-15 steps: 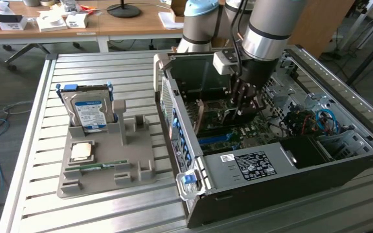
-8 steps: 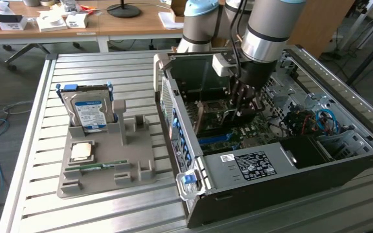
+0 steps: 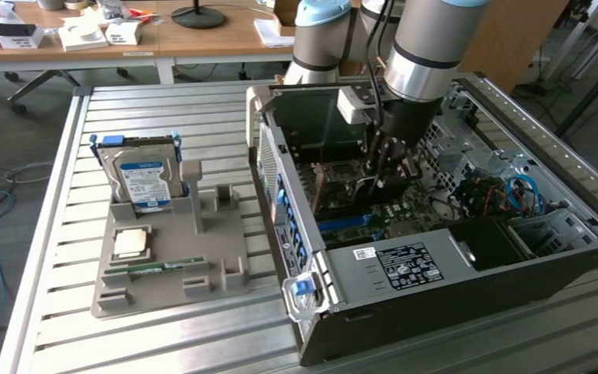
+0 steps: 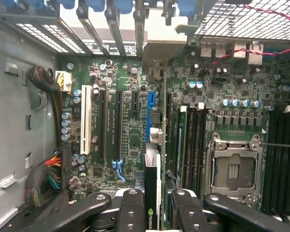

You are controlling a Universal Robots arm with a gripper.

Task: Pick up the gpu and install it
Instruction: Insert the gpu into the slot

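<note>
Gpu (image 4: 152,169) edge-on within the pincer (image 4: 157,195)

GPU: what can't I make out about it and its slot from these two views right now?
1. Wrist view: the gpu is edge-on in the end effector, so its own body hides its connector edge.
2. Wrist view: whether the card touches the blue slot beyond it cannot be told.
3. Exterior view: the end effector covers most of the card; its lower edge is too small to tell.
</note>
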